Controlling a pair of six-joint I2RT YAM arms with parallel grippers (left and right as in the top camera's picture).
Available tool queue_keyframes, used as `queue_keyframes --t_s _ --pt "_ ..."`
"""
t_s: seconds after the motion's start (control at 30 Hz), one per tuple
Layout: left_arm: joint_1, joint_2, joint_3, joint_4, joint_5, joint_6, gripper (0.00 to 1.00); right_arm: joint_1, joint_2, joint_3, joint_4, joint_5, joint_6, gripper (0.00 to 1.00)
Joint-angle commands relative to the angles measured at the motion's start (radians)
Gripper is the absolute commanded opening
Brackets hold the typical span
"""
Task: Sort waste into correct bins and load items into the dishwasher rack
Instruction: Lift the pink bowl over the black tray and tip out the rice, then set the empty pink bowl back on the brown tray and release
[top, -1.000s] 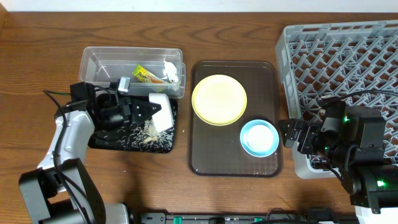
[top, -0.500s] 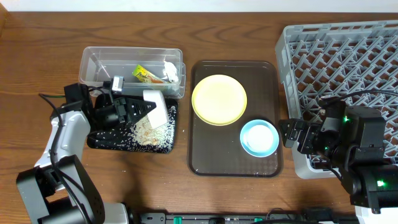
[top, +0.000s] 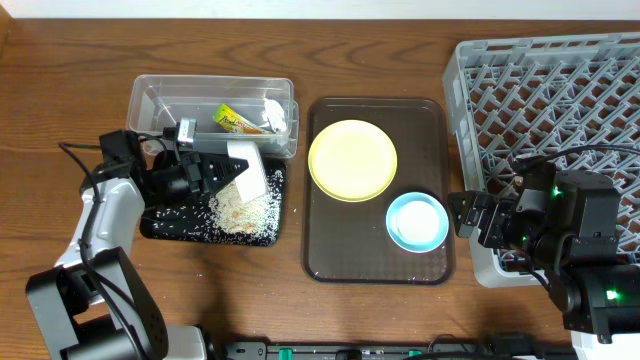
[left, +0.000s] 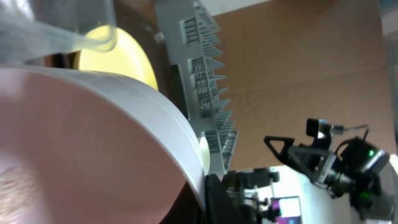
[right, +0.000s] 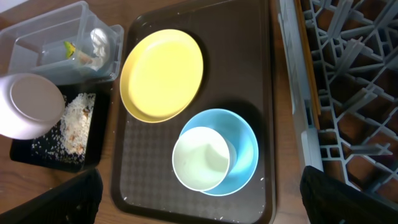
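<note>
Left hand (top: 222, 176) is clamped on the rim of the white bowl (top: 248, 168), which is tipped on its side over the black tray (top: 150, 232). Rice scraps (top: 240, 208) lie heaped under it. Behind, the clear tub (top: 150, 100) holds the wrapper (top: 232, 120) and paper bits (top: 275, 115). Bowl looks stiff, light and smooth-glazed, so likely slippery; a rim pinch suits it. On the brown tray (top: 330, 250), yellow plate (top: 352, 160) lies flat, with the light blue bowl (top: 417, 221) just beside it. Plate probably needs an edge grip. Right hand (top: 468, 214) hovers spread and empty by the rack's (top: 560, 90) near corner.
</note>
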Motion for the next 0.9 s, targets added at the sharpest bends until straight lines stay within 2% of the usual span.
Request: queue_keyframes --t_s 0.0,0.07,0.1,0.13,0.17,0.2,0.23,0.27,0.3,0.33,0.37,0.4,0.43,0.47,0.5,0.53,0.57,0.73,0.87 --pt "-0.004 0.005 -0.005 -0.024 0.107 -0.071 0.06 -0.016 0.0 0.017 -0.001 0.005 -0.011 0.99" --pt "-0.006 -0.002 -0.006 -0.013 0.082 0.018 0.06 -0.016 0.0 0.017 -0.004 0.005 -0.011 0.99" --pt "-0.004 -0.002 -0.005 -0.004 0.008 0.024 0.06 -0.016 0.0 0.017 -0.003 0.005 -0.011 0.99" --pt "0.0 0.002 -0.005 -0.003 -0.066 -0.037 0.06 -0.016 0.0 0.017 -0.002 0.005 -0.011 0.99" --pt "0.001 0.005 -0.006 -0.007 -0.033 -0.094 0.06 -0.016 0.0 0.017 0.0 0.005 -0.011 0.99" --pt "-0.002 0.005 -0.011 -0.003 0.107 -0.068 0.06 -0.016 0.0 0.017 0.0 0.005 -0.011 0.99" --pt "-0.009 0.002 -0.007 -0.014 0.105 -0.063 0.06 -0.016 0.0 0.017 -0.004 0.005 -0.011 0.99" --pt "-0.01 -0.001 -0.007 0.014 0.071 -0.002 0.06 -0.016 0.0 0.017 -0.005 0.006 -0.011 0.99" --pt "-0.01 -0.002 -0.007 0.016 -0.037 0.008 0.06 -0.016 0.0 0.017 -0.004 0.005 -0.011 0.99" --pt "-0.008 -0.001 -0.007 0.013 -0.147 -0.051 0.06 -0.016 0.0 0.017 0.0 0.005 -0.011 0.99" --pt "-0.008 0.0 -0.009 -0.011 -0.155 -0.119 0.06 -0.016 0.0 0.017 0.007 0.005 -0.011 0.99" --pt "-0.009 0.0 -0.012 -0.026 -0.083 -0.095 0.06 -0.016 0.0 0.017 0.011 0.005 -0.011 0.99" --pt "-0.016 0.0 -0.013 -0.03 0.036 -0.011 0.06 -0.016 0.0 0.017 0.011 0.005 -0.011 0.99" --pt "-0.022 0.0 -0.013 -0.024 0.074 0.038 0.06 -0.016 0.0 0.017 0.01 0.005 -0.011 0.99" --pt "-0.024 0.0 -0.013 -0.002 0.034 0.027 0.06 -0.016 0.0 0.017 0.01 0.005 -0.011 0.99" --pt "-0.022 0.0 -0.012 0.009 -0.059 -0.056 0.06 -0.016 0.0 0.017 0.012 0.005 -0.011 0.99" --pt "-0.022 0.0 -0.012 0.008 -0.092 -0.128 0.06 -0.016 0.0 0.017 0.016 0.005 -0.011 0.99" --pt "-0.074 -0.048 -0.01 -0.035 -0.072 -0.167 0.06 -0.016 0.0 0.017 0.019 0.005 -0.011 0.99" --pt "-0.21 -0.17 0.005 -0.045 -0.313 -0.277 0.06 -0.016 0.0 0.017 0.019 0.006 -0.011 0.99"
